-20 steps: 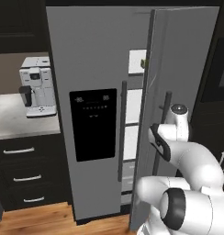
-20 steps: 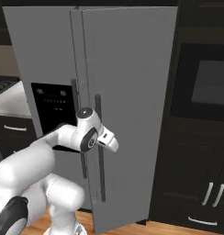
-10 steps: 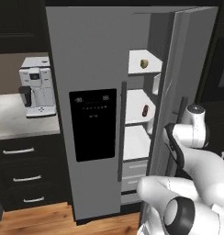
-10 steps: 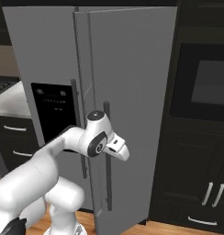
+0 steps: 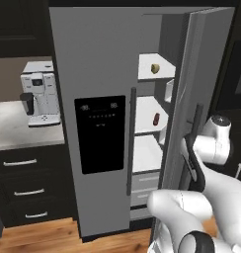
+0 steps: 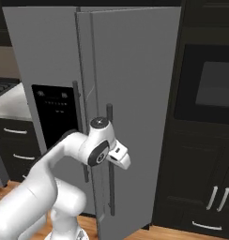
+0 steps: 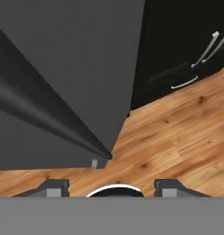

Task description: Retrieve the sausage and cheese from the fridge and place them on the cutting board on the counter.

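No readable text; marks on fridge dispenser panel too small.

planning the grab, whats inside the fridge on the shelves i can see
Through the open right door, the fridge shows white shelves: the cheese on the top one, the sausage on the shelf below. The closed left door and the open door's edge hide the rest.

Glossy white rounded arm segments, dark joint rings (black cap discs)
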Robot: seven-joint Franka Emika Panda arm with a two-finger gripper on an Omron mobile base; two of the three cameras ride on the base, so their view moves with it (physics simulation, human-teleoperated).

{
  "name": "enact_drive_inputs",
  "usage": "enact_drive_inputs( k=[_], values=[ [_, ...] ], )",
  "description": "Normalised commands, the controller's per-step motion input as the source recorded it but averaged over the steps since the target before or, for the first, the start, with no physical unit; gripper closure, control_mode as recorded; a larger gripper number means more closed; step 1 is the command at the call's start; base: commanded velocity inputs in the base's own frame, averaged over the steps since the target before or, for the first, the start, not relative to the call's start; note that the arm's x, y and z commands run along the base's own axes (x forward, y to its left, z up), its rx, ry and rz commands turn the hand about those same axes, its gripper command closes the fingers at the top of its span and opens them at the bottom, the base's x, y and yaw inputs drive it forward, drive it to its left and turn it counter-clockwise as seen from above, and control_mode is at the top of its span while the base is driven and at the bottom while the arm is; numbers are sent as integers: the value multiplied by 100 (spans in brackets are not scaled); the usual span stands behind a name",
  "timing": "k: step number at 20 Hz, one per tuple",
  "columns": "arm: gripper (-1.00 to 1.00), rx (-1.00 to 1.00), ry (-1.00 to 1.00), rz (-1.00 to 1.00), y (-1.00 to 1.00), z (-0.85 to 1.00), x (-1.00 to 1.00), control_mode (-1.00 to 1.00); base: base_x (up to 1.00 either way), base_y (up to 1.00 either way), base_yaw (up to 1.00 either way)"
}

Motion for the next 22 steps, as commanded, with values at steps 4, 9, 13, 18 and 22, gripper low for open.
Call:
enact_drive_inputs(
  k=[4, 9, 13, 18, 22],
  values=[
    [-100, 0, 0, -4, 58, 2, -21, -100, 0, 0, 0],
    [-100, 0, 0, -7, 55, 2, -33, -100, 0, 0, 0],
    [-100, 0, 0, -13, 72, 1, -10, -100, 0, 0, 0],
    [-100, -1, 0, -27, 68, 0, 8, -100, 0, 0, 0],
    [-100, 0, 0, -36, 51, 0, 34, -100, 0, 0, 0]
  ],
)
